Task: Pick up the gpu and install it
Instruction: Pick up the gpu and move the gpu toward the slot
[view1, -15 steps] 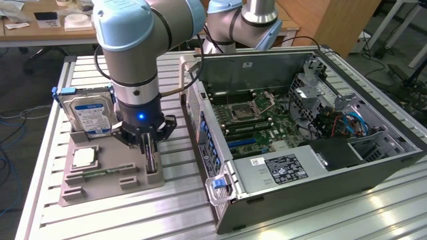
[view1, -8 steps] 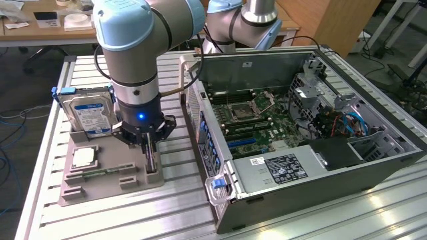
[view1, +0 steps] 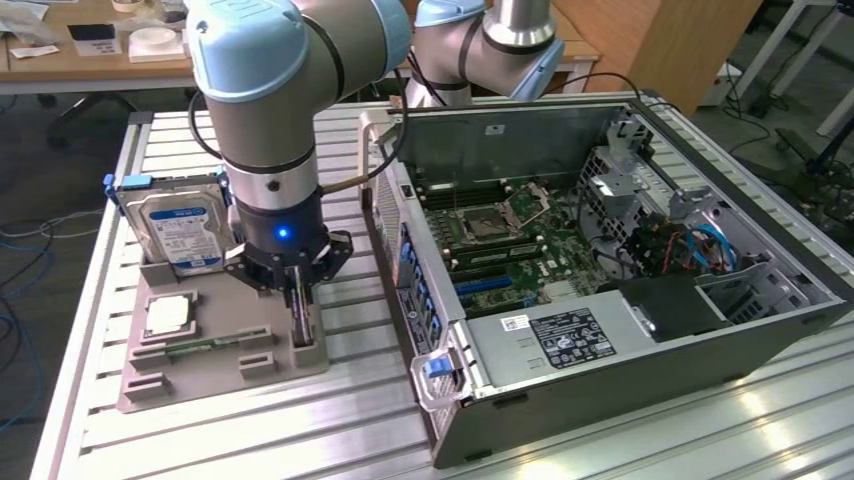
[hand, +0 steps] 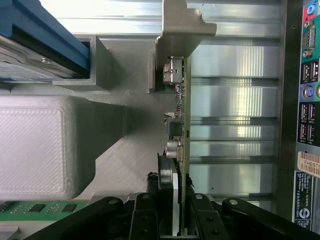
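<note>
The gpu (view1: 304, 328) stands on edge in a slot of the grey parts holder (view1: 267, 372), at the side nearest the computer case. My gripper (view1: 296, 300) comes straight down over it, its black fingers on both faces of the card. In the wrist view the gpu (hand: 181, 120) shows edge-on, a thin board with small parts and a silvery bracket (hand: 182, 25) at the far end. The gripper (hand: 179, 220) is shut on the gpu, with the board pinched between the pads.
An open computer case (view1: 747, 335) lies on its side at the exterior view's right, motherboard (view1: 501, 225) exposed. The holder also carries a blue-framed hard drive (view1: 180, 225), a square chip (view1: 167, 315) and a green memory stick (view1: 198, 346). A second arm (view1: 507, 30) stands behind the case.
</note>
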